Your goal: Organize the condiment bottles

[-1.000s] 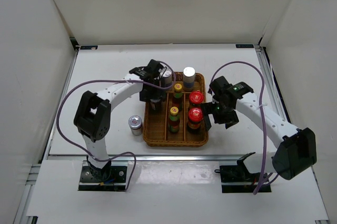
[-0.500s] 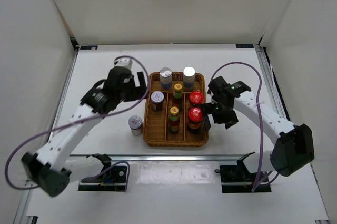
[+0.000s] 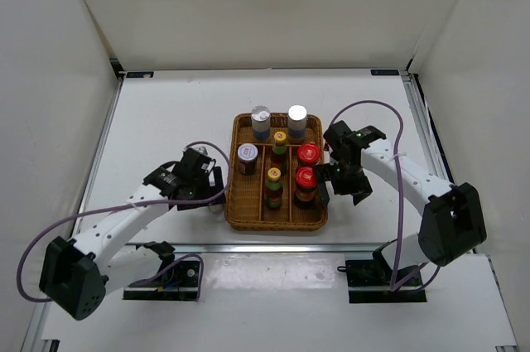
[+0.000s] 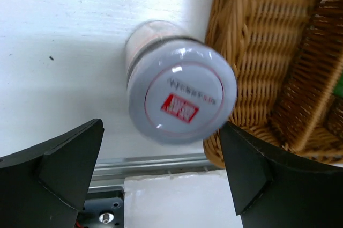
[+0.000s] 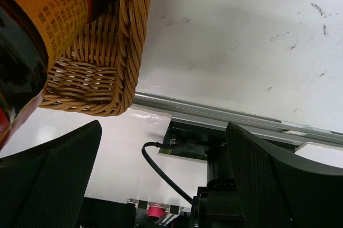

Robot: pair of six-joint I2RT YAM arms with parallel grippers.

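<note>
Just outside the left wall of the wicker tray, near its front corner, the loose silver-lidded jar stands on the white table. The wrist view shows its lid with a red mark, close beside the woven side; whether it touches the wicker I cannot tell. The left gripper hangs over this jar and hides it from the top camera. Its jaws are spread wide, one finger on each side of the lid, and nothing is grasped. Inside the tray, the second silver-lidded jar sits in the left column, and the space in front of it shows bare wicker. Two silver-capped shakers fill the far row. Two yellow-capped bottles line the middle column and two red-capped jars the right column. The right gripper waits just beyond the tray's right wall, beside the nearer red-capped jar, with its jaws apart and empty. Its wrist camera catches that jar's dark glass and orange label above the tray's rim.
</note>
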